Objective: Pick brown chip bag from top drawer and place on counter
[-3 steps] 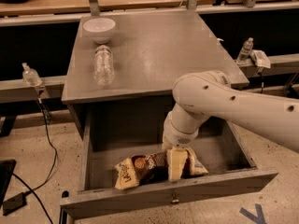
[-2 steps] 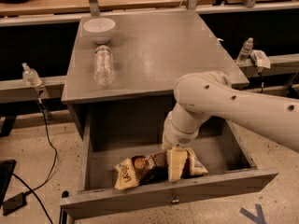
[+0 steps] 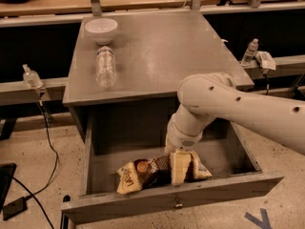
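The brown chip bag (image 3: 143,171) lies crinkled on the floor of the open top drawer (image 3: 224,187), close behind its front panel, tan end to the left. My gripper (image 3: 180,170) reaches down into the drawer and sits on the right half of the bag, covering part of it. The white arm (image 3: 224,104) comes in from the right over the drawer. The grey counter (image 3: 162,46) is directly above and behind the drawer.
A clear water bottle (image 3: 106,66) lies on the counter's left side, with a white bowl (image 3: 101,30) behind it. The drawer knob (image 3: 178,204) faces front. Small bottles stand on side ledges at left (image 3: 31,76) and right (image 3: 249,51). A cable (image 3: 47,142) trails on the floor.
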You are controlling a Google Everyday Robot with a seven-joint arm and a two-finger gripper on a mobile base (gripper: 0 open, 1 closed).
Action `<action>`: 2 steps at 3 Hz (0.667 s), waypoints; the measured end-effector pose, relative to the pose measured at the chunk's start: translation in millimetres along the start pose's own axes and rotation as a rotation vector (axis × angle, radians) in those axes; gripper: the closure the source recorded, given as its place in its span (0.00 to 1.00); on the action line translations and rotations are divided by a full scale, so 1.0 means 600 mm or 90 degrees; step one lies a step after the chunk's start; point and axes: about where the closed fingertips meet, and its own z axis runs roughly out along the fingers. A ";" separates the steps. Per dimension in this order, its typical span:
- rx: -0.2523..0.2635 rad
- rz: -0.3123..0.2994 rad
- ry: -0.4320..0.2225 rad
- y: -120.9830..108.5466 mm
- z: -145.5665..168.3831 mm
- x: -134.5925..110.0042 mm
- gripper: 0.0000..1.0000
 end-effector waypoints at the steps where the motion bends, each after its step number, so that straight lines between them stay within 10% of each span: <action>1: -0.027 0.025 -0.053 -0.048 -0.005 0.023 1.00; 2: -0.038 0.040 -0.078 -0.093 0.000 0.036 1.00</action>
